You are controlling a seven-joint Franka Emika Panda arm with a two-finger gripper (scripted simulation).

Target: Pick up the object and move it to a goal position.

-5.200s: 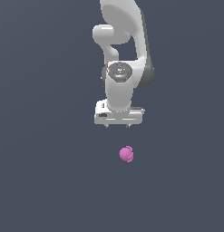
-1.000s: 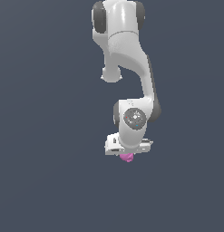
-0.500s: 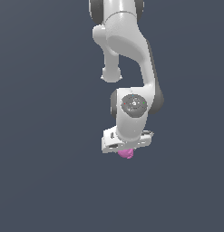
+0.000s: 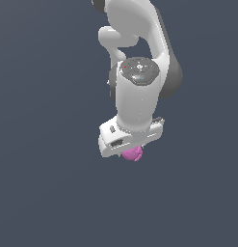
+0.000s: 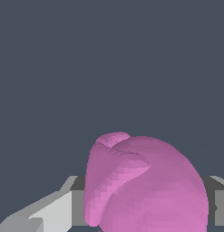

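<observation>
The object, a small pink-magenta lumpy blob, peeks out from under the white hand of my gripper in the exterior view. The hand covers only the top edge of the blob and hides the fingertips there. In the wrist view the object fills the space between two grey-white fingers, which press against its sides. My gripper is shut on the object.
The white arm rises above the hand toward the upper edge of the exterior view. Around it there is only a plain dark grey-blue background.
The arm has risen a little with the object still in the gripper. One second ago the hand sat lower in the exterior view.
</observation>
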